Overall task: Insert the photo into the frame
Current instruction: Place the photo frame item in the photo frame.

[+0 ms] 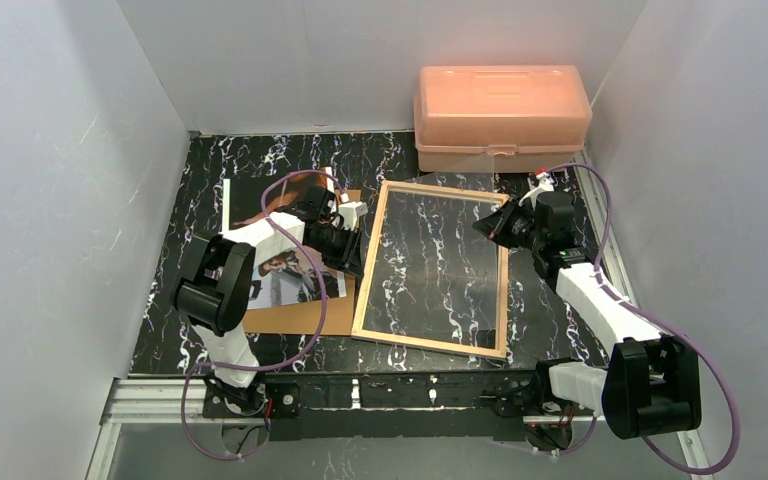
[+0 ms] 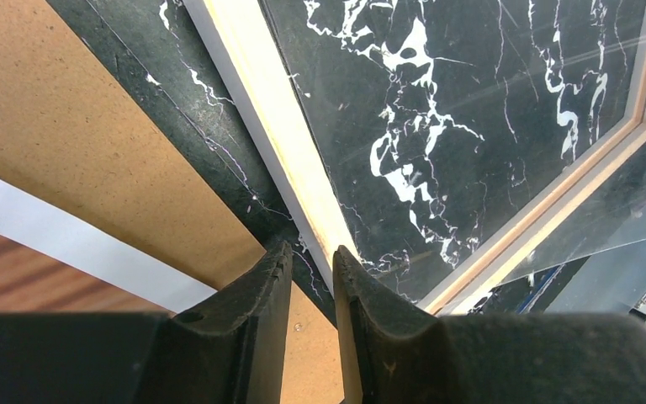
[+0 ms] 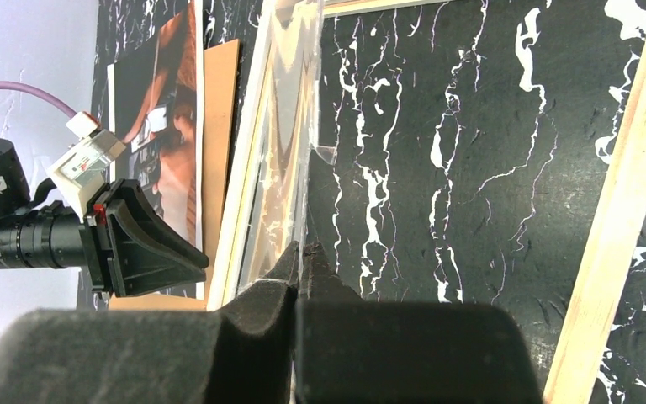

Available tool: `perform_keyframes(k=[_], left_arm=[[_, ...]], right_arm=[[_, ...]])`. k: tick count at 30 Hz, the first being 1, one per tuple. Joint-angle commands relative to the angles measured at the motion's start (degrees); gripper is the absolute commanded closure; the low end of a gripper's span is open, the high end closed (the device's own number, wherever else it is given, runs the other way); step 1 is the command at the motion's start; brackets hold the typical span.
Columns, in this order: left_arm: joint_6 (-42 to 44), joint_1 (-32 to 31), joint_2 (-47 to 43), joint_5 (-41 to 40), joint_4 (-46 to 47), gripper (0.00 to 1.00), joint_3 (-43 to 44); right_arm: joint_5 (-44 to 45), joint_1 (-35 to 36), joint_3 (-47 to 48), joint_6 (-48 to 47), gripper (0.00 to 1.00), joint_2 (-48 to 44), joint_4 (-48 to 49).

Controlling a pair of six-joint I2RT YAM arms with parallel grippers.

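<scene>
While the right gripper (image 3: 303, 252) pinches the clear pane (image 3: 290, 126) by its edge, tilted off the frame (image 2: 261, 93), the left gripper (image 2: 313, 259) hangs slightly parted and empty over the rail — the photo (image 2: 8, 282) lies just outside its fingers (image 2: 244, 303), on the backing board (image 2: 67, 126). Best carry the pane fully clear first.

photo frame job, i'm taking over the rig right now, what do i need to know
Left gripper: slightly open, empty, beside the frame.
Right gripper: shut on the edge of the clear pane, which is tilted over the frame.
The frame lies back-up mid-table. The photo lies on the backing board to its left.
Done: the photo is not in yet.
Left: probably seat the pane, then lay in the photo.
</scene>
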Motion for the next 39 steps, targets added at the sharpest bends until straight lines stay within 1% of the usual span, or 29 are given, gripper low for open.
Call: perform_keyframes(k=[1,10,19,21,27,33,39], left_arm=[[0.23,-0.13,1.1,0.59,-0.79,0.77,0.7],[-0.28,-0.67,2.57,1.3,-0.36,0.84,0.75],[0.22,-0.7,2.61,0.86,-0.78,0.86,0.4],[0.32,-0.64,2.47,0.65,-0.77,0.87,0.32],[0.15,-0.64,2.59,0.72,-0.95,0.89,0.4],[0.13,-0.65,2.49,0.77,-1.29,0.9,0.3],[0.05,-0.69,2.47,0.8,-1.5,0.91,0.37]], right_arm=[[-2.27,-0.25,0.56,1.11,0.99,0.41,3.51],[-6.23,-0.36,1.15,10.96,0.99,-1.37,7.12],[-8.96,-0.35,-0.11,22.41,0.99,-2.91,13.38],[-8.78,-0.33,0.3,23.21,0.99,-3.84,13.64],[-7.15,-0.29,1.55,23.2,0.99,-6.26,10.35],[-5.68,-0.3,-0.62,26.02,0.99,-8.23,10.65],[-5.1,-0.3,-1.61,24.79,0.99,-9.1,9.21]])
